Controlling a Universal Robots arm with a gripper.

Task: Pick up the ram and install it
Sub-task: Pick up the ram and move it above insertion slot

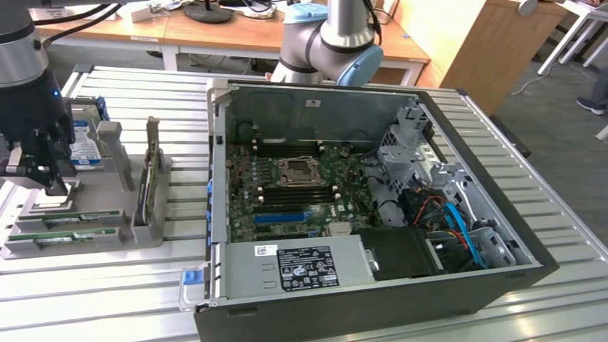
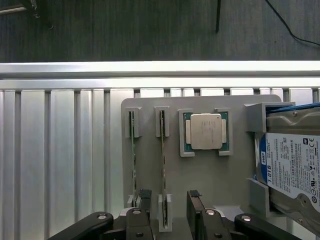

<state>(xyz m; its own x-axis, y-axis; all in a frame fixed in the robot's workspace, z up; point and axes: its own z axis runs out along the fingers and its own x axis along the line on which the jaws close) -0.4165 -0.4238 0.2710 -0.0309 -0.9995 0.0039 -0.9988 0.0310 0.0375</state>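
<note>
— Where is the ram [image 2: 162, 150] seen?
— It is stood on edge in a slot of the grey holder [image 2: 210, 180], between a second stick [image 2: 133, 155] and a silver processor [image 2: 206, 131].
— And the gripper [image 2: 169, 194]?
— Its jaws are spread wide, with one finger placed to each side of the ram's end. Nothing is held.

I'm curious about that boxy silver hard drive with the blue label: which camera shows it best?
The wrist view: the boxy silver hard drive is close, with its label facing the camera. The exterior view shows it from afar, partly behind the arm.
</note>
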